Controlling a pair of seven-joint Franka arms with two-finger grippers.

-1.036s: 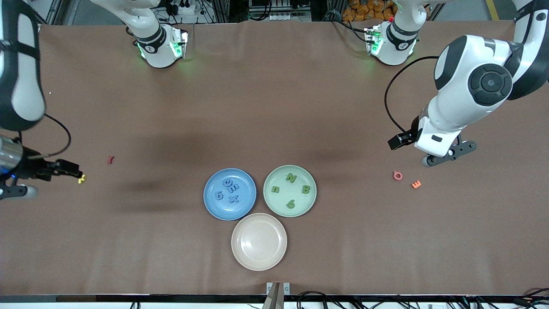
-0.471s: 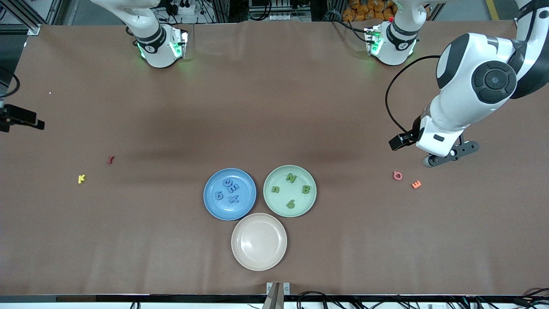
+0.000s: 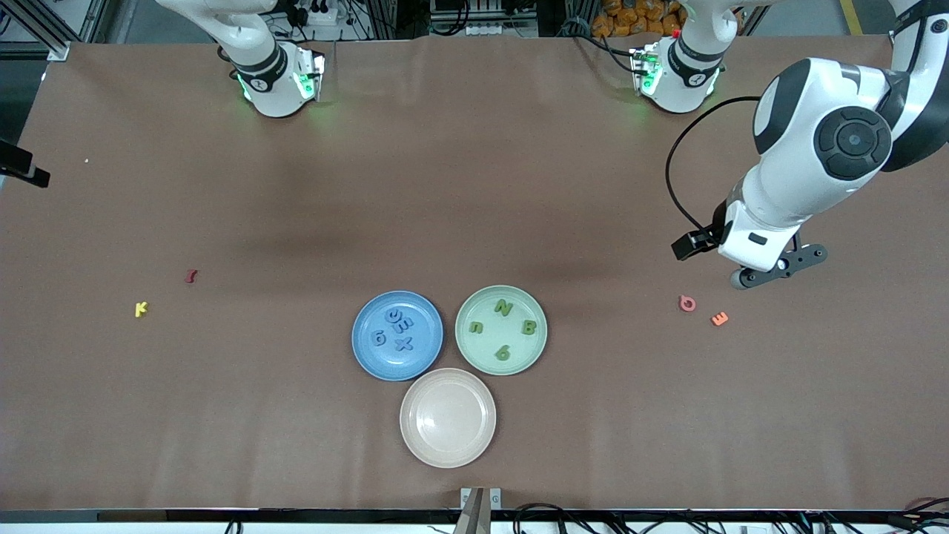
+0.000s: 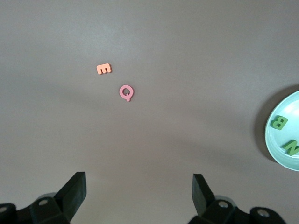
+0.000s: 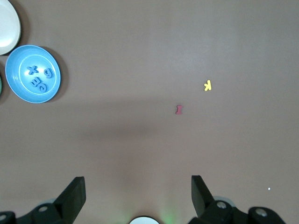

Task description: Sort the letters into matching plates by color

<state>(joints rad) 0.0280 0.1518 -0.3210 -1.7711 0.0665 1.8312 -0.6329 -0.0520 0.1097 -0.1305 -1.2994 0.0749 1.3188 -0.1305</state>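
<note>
Several blue letters lie in the blue plate, also seen in the right wrist view as the blue plate. Several green letters lie in the pale green plate beside it; the left wrist view shows the green plate's edge. My left gripper hangs open and empty over bare table toward the left arm's end, with the same gap showing at the left gripper. My right gripper is open and empty, high over bare table, and is at the left edge of the front view.
A beige plate sits nearer the front camera than the two coloured plates. A pink Q and an orange E lie near the left gripper. A yellow K and a dark red letter lie toward the right arm's end.
The right arm has pulled away from beside the yellow K and mostly left the front view, its gripper still showing at the left edge. The left arm has barely moved. No letter has shifted.
</note>
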